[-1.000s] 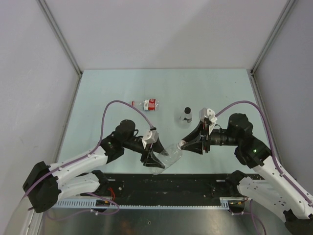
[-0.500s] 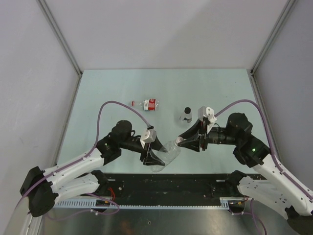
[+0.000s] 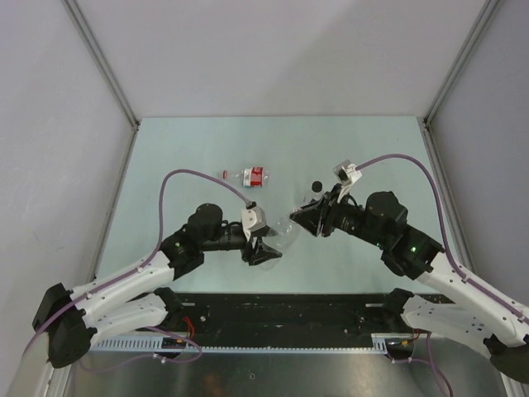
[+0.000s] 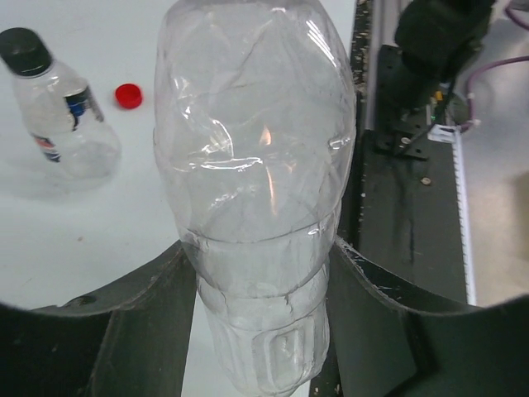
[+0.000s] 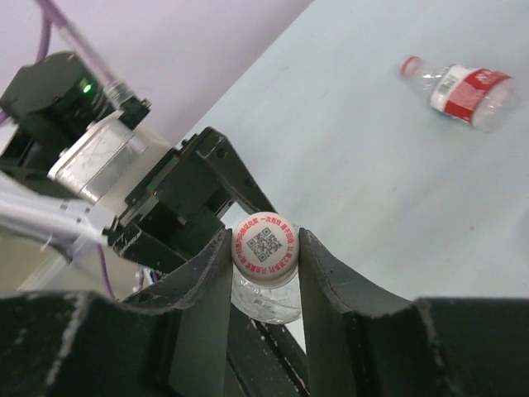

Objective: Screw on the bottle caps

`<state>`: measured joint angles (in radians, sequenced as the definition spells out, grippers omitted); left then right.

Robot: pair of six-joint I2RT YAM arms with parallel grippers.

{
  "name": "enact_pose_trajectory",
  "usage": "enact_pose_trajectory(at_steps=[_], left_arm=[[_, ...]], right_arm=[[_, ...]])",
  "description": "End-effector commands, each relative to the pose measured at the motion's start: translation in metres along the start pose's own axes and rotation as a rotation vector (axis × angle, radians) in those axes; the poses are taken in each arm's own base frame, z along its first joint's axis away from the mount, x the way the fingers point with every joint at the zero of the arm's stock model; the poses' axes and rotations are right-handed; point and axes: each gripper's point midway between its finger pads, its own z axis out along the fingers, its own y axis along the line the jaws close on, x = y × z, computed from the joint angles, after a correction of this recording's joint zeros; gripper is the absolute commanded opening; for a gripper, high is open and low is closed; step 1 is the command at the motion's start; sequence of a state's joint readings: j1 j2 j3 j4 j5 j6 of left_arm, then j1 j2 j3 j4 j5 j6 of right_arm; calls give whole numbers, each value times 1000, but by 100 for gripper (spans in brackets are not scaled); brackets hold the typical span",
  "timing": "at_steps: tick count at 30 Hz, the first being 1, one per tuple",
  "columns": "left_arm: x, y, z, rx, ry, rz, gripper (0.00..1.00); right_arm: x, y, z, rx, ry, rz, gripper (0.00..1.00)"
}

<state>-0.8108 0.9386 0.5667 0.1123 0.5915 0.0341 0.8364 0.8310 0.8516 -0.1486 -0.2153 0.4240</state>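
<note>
over the near middle of the table (image 3: 165,165), the left gripper (image 3: 266,248), jaws partway spread, clamps the clear bottle (image 4: 256,149) round its body. behind, a labelled bottle (image 3: 254,175) lies flat. the right gripper (image 3: 302,217), narrowly parted, pinches the white cap (image 5: 264,246) at the clear bottle's neck.

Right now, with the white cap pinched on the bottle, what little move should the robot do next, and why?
Probably open the right end effector to let go of the white cap, while the left end effector holds the clear bottle steady. The cap sits on the bottle's neck between the right fingers, and both grips look closed, so letting go of the cap seems next.
</note>
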Motion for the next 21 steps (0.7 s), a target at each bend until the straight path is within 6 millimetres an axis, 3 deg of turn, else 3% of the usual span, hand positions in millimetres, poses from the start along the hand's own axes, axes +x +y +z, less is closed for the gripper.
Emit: enact_pose_trajectory(at_steps=[1,4,11,21], left_arm=[[-117,50,-10,-284,-326,97,0],[-110,58,-4,-326,-308,69,0],[-96,66,4,-351,-273,48,0],[-65,61,7,-329,-228,-1,0]], right_arm=[[50,-20,-1,193,123,129,23],[46,-21,3,225,85,131,26],[40,-17,8,221,53,141,45],[13,12,2,61,-23,12,81]])
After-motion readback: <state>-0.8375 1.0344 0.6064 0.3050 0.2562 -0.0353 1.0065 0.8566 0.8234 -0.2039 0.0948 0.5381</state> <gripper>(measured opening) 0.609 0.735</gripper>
